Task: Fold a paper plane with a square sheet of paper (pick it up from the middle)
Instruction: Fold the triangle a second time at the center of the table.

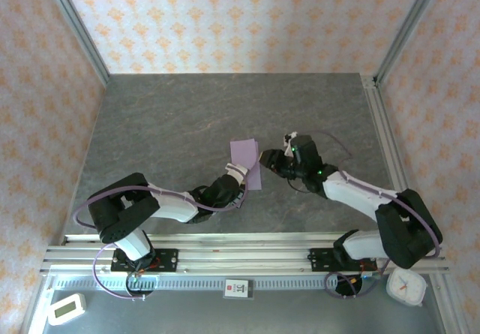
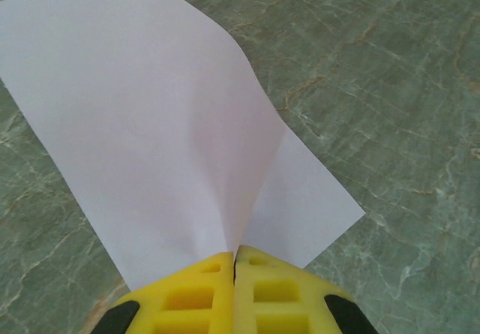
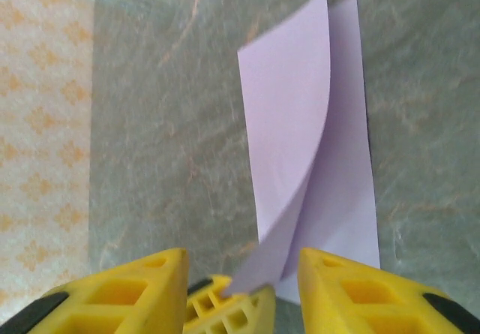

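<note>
Pinching near edge: left gripper (image 2: 234, 257) clamped shut on the square sheet of paper (image 2: 165, 124), which buckles up from the pinch. Right gripper (image 3: 241, 259) jaws apart, loose flap between them, nothing held. Sheet lies part-folded at centre of table (image 1: 150, 116). Prob. light, floppy, creases easily, so take hold at edge mid-pt w/ gentle pull.

Open table (image 1: 150, 116) around paper sheet (image 1: 244, 154), left arm (image 1: 176, 208) and right arm (image 1: 352, 191) flanking, walls (image 1: 225, 19) behind.
</note>
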Tool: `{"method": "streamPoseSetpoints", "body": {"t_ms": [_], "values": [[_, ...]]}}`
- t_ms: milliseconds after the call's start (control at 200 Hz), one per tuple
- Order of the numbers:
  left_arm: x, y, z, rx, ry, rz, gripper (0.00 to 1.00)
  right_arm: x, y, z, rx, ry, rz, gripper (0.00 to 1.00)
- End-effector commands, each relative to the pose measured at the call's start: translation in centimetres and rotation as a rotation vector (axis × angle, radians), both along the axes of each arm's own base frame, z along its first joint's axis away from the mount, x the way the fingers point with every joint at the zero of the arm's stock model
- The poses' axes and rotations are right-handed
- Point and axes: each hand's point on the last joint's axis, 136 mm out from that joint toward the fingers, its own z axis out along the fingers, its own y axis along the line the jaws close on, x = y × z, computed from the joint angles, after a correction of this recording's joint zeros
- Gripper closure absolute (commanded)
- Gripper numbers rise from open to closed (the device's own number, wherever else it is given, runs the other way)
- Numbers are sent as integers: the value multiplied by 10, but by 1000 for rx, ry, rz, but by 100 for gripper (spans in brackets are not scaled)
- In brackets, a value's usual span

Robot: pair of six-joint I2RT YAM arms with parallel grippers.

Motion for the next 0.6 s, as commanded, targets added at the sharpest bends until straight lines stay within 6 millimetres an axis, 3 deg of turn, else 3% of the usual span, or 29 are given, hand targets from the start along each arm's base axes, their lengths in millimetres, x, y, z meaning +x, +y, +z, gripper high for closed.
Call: {"method": "streamPoseSetpoints", "body": {"t_ms": [0,165,325,596], "values": [[-10,-9,1,-39,15,-63,100,19,4,10,-51,-45,23,60],[-25,-14,-2,-66,63,-132,100,48,37,3,-55,-34,129,71],[-29,-13,-2,-71,78,-145,100,63,60,-36,-59,39,214,87],[-28,-14,-4,-104,104,-143,100,61,54,-95,-145,125,231,97]]}}
